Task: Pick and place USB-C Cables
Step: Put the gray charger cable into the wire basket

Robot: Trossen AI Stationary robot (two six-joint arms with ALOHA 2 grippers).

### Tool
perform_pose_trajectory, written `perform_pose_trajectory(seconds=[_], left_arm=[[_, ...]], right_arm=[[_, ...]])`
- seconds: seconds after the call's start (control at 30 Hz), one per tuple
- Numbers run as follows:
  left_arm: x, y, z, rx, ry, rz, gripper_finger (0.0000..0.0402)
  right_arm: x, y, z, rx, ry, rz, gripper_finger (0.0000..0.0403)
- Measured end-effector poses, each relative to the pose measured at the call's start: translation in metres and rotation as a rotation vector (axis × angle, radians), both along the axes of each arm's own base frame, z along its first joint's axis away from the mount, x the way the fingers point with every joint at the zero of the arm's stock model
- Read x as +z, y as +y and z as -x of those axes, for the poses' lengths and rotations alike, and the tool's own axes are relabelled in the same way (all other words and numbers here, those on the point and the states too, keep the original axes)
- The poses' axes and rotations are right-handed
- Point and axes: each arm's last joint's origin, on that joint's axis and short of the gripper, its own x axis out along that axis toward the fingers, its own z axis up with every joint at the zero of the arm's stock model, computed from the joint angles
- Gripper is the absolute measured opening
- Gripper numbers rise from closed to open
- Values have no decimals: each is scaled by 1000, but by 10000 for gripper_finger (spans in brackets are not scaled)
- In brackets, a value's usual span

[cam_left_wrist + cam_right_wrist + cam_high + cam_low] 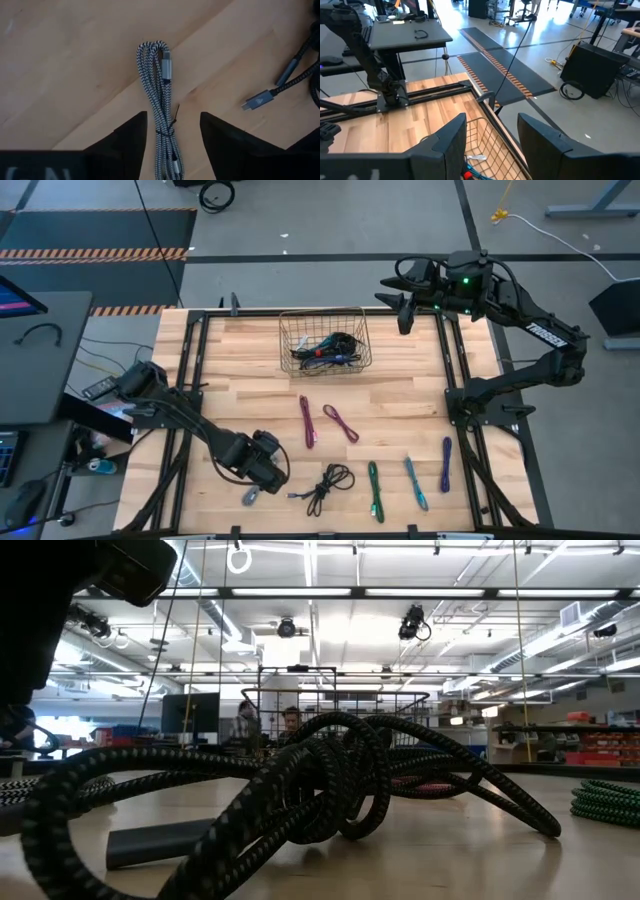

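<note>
The left claw (172, 145) stood wide over the grey cable (162, 100), which lay on the counter (60, 75) between its fingers, probably lined up for a grab. The right claw (492, 145) waited open above the basket (490, 145), likely the drop spot.

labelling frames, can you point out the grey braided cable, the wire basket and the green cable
grey braided cable (159, 85): left wrist view, on the folded braid just below its metal plug.
wire basket (288, 340): high view, on its left wall.
green cable (374, 491): high view, on the middle of the folded bundle.
</note>
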Motion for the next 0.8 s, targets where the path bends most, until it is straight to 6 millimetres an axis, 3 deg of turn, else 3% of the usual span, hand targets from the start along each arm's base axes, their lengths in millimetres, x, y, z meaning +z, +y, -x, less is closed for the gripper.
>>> perform_pose_trajectory(seconds=[0.27, 0.8], left_arm=[[-28, -10, -6, -44, 130, 69, 191], [-55, -17, -12, -44, 163, 55, 190]], right_arm=[[0, 0, 0, 0, 2, 0, 181], [0, 0, 0, -1, -4, 2, 181]])
